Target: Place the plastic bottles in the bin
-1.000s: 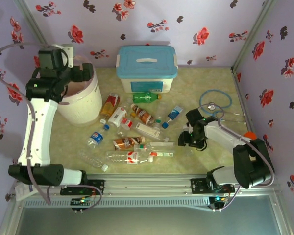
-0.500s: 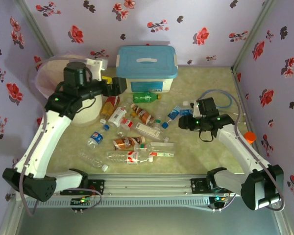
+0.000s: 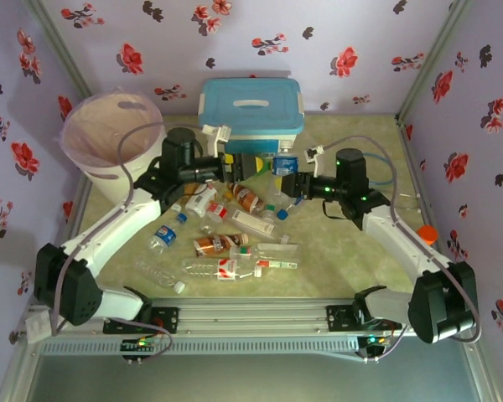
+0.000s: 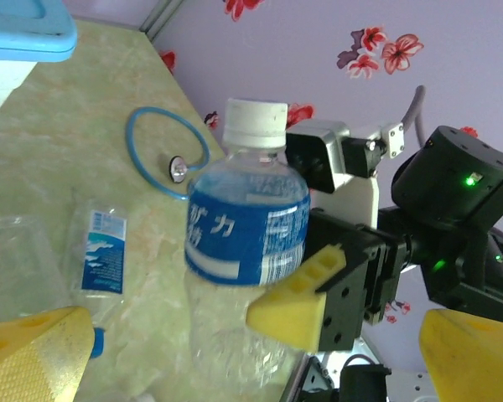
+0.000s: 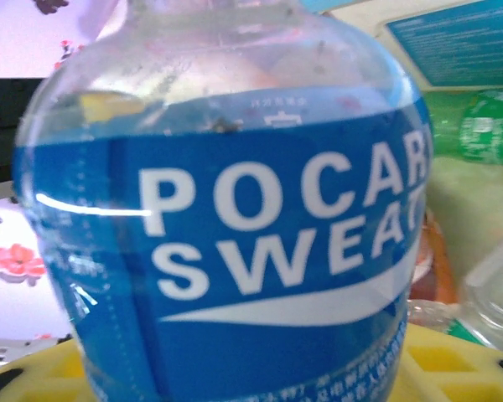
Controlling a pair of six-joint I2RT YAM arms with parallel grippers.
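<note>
Yellow-padded right gripper (image 3: 292, 180): clamped on clear plastic bottle with blue label and white cap (image 4: 247, 234), held upright in mid-air.
Left gripper (image 3: 239, 166): jaws spread wide, facing that bottle.
Other plastic bottles (image 3: 226, 243): scattered on beige table (image 3: 352, 260) below.
Round white pink-lined bin (image 3: 106, 186): far left, well apart.

Both arms outstretched toward each other, left pincer (image 3: 253, 166) agape, right pincer (image 3: 286, 177) clamped.

That clear plastic bottle with blue label (image 5: 235, 268): thin, glossy, label shiny too. Yellow pads (image 4: 33, 356) on the left gripper (image 4: 251, 343) look matt and grainy. Pale green marbled tabletop (image 3: 344, 260) is smooth, slight sheen.
</note>
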